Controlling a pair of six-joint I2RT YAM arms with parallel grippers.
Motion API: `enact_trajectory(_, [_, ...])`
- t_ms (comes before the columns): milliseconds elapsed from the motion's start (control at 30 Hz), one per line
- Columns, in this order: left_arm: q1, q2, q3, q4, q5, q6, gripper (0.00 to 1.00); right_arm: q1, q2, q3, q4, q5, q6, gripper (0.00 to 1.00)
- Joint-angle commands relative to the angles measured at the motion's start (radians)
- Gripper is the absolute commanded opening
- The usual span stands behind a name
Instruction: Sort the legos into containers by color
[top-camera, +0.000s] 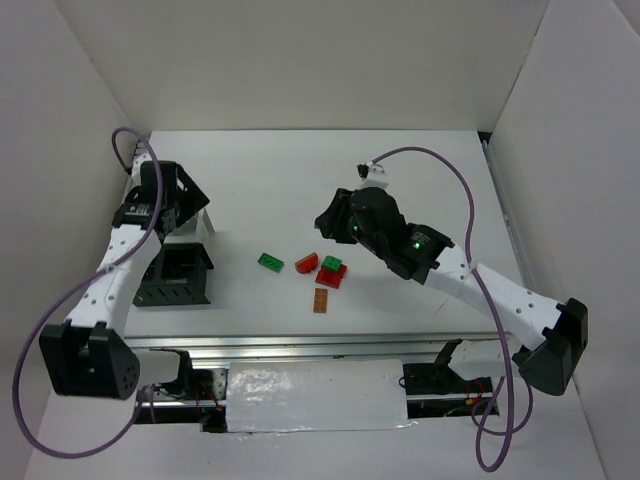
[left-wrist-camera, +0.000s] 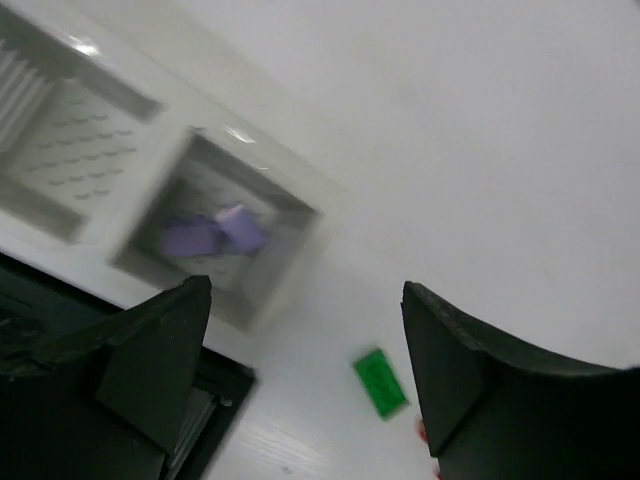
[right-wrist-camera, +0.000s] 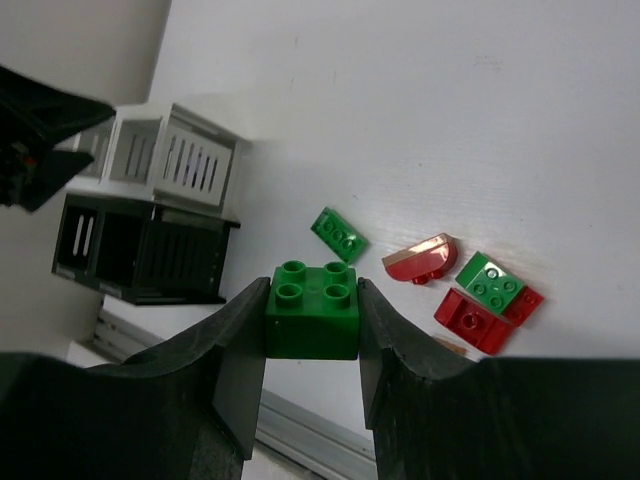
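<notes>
My right gripper (right-wrist-camera: 312, 330) is shut on a green four-stud brick (right-wrist-camera: 312, 308) and holds it above the table, near the pile; it is hidden in the top view (top-camera: 332, 224). On the table lie a flat green brick (right-wrist-camera: 338, 234), a red curved brick (right-wrist-camera: 420, 260), a green square brick (right-wrist-camera: 488, 281) on red bricks (right-wrist-camera: 472, 320), and an orange-brown plate (top-camera: 320, 299). My left gripper (left-wrist-camera: 305, 380) is open and empty above the containers (top-camera: 182, 208). A white bin (left-wrist-camera: 215, 235) holds lavender bricks. The flat green brick (left-wrist-camera: 380, 382) lies between my left fingers in that view.
A second white bin (left-wrist-camera: 70, 150) stands beside the first. Black bins (top-camera: 175, 278) sit in front of the white ones, near the table's front left edge. White walls close in the table at the back and both sides.
</notes>
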Motion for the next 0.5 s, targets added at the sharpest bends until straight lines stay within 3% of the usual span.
enact_trajectory(0, [-0.055,-0.177,-0.058,0.248,0.423,0.122,0.89,0.004,0.000,0.061,0.022,-0.111,-0.119,0.00])
enact_trajectory(67, [-0.113,-0.296,-0.173,0.401,0.615,0.182,0.90,0.005,-0.004,0.073,0.004,-0.150,-0.147,0.00])
enact_trajectory(100, [-0.113,-0.342,-0.219,0.538,0.616,0.200,0.91,-0.004,-0.007,0.096,-0.035,-0.180,-0.145,0.00])
enact_trajectory(133, [-0.177,-0.388,-0.307,0.600,0.736,0.240,0.93,-0.004,-0.015,0.105,-0.050,-0.199,-0.139,0.00])
enact_trajectory(233, [-0.253,-0.600,-0.505,0.915,0.839,0.303,0.95,-0.039,-0.061,0.110,-0.068,-0.366,-0.076,0.00])
enact_trajectory(300, [-0.294,-0.649,-0.617,1.126,0.899,0.335,0.95,-0.050,-0.087,0.093,-0.047,-0.472,-0.058,0.00])
enact_trajectory(400, [-0.346,-0.723,-0.739,1.356,0.948,0.371,0.96,-0.075,-0.165,0.070,-0.031,-0.633,-0.027,0.00])
enact_trajectory(467, [-0.380,-0.751,-0.767,1.408,0.973,0.392,0.97,-0.096,-0.196,0.029,0.004,-0.754,0.020,0.00])
